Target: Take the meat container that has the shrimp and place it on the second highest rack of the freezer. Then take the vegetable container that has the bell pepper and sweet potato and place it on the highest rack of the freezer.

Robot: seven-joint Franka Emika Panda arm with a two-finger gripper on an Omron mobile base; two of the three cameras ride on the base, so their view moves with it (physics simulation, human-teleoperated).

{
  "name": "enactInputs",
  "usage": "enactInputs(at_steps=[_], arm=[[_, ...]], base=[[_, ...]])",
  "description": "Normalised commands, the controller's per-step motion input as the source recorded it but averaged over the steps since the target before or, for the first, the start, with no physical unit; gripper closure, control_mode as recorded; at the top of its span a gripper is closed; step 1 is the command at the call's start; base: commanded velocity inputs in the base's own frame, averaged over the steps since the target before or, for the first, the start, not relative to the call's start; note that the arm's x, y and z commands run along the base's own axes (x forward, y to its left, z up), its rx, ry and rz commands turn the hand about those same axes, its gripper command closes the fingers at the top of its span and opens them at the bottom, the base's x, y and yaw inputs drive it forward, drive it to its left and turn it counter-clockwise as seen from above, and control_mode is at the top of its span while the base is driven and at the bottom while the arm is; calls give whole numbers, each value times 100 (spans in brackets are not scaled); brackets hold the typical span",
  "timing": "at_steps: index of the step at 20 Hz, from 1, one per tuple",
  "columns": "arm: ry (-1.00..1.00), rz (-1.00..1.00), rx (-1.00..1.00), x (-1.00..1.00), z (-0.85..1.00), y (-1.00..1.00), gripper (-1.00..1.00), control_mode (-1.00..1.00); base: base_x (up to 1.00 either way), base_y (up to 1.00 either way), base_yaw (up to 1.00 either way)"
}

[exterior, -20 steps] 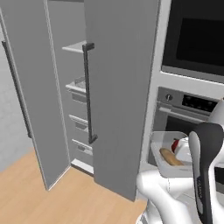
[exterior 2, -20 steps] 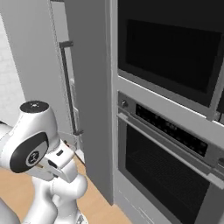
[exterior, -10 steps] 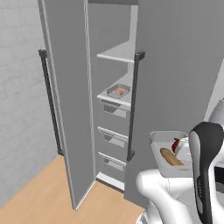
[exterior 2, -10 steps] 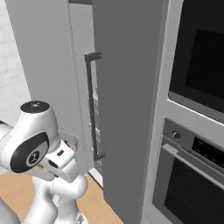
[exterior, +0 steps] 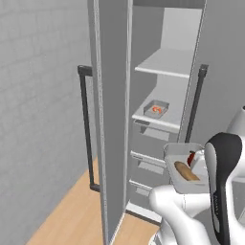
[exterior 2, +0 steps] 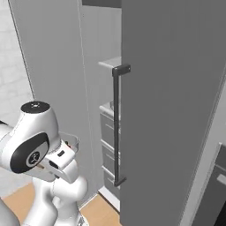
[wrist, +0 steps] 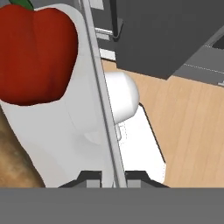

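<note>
My gripper [wrist: 113,178] is shut on the rim of the white vegetable container [wrist: 74,131]. The rim runs up between the two fingertips [wrist: 89,179]. Inside lie the glossy red bell pepper [wrist: 35,52] and the brown sweet potato [wrist: 13,159]. In the left base view the vegetable container [exterior: 183,168] hangs in front of the open freezer [exterior: 165,95], level with its drawers. The meat container [exterior: 156,109] with the orange shrimp [exterior: 156,110] rests on the second highest rack [exterior: 143,115]. The highest rack [exterior: 167,64] above it is bare.
The freezer's left door [exterior: 112,119] stands open with a dark bar handle [exterior: 86,129]. A grey panel [exterior 2: 172,110] with a second bar handle [exterior 2: 116,123] stands close on the right. Grey drawers [exterior: 146,165] sit below the racks. The floor [exterior: 72,215] is wood.
Both base views have swung from the ovens to the open freezer, so the base has moved. The vegetable container stays in the gripper, held the same way.
</note>
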Motion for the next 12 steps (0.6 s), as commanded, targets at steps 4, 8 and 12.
enactInputs(at_steps=[4, 8, 12], arm=[[0, 0, 0, 0, 0, 0, 100, 100], [0, 0, 0, 0, 0, 0, 100, 100], [0, 0, 0, 0, 0, 0, 100, 100]], base=[[32, 18, -35], [51, 23, -34], [62, 33, -33]])
